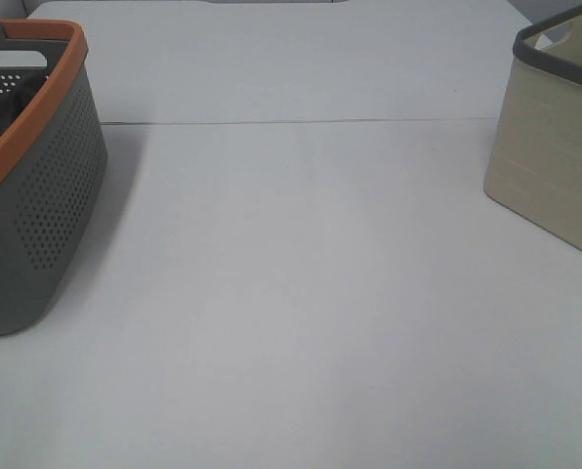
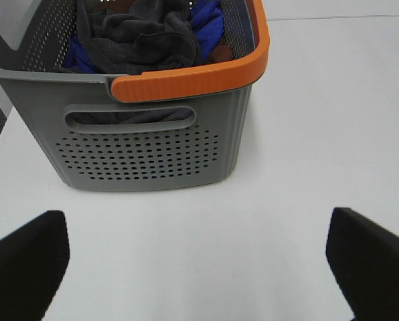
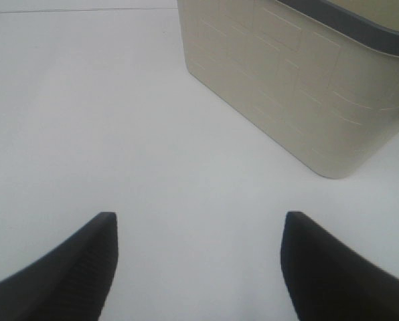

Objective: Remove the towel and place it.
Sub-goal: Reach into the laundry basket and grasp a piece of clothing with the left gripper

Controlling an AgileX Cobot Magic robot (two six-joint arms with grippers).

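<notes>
The towel [image 2: 139,37] is a dark charcoal cloth bunched at the top of the grey perforated basket [image 2: 146,147] with the orange rim. In the exterior high view that basket [image 1: 47,205] stands at the left edge, and a dark piece of the towel [image 1: 0,112] shows inside it. My left gripper [image 2: 199,257] is open over the white table, a short way in front of the basket's handle side, with nothing between its fingers. My right gripper [image 3: 199,264] is open too, over bare table near the beige bin [image 3: 300,80]. Neither gripper shows in the exterior high view.
A blue cloth [image 2: 209,23] and a brownish one lie in the basket under the towel. The beige bin [image 1: 555,147] with a dark rim stands at the right edge of the table. A seam [image 1: 301,122] crosses the white tabletop at the back.
</notes>
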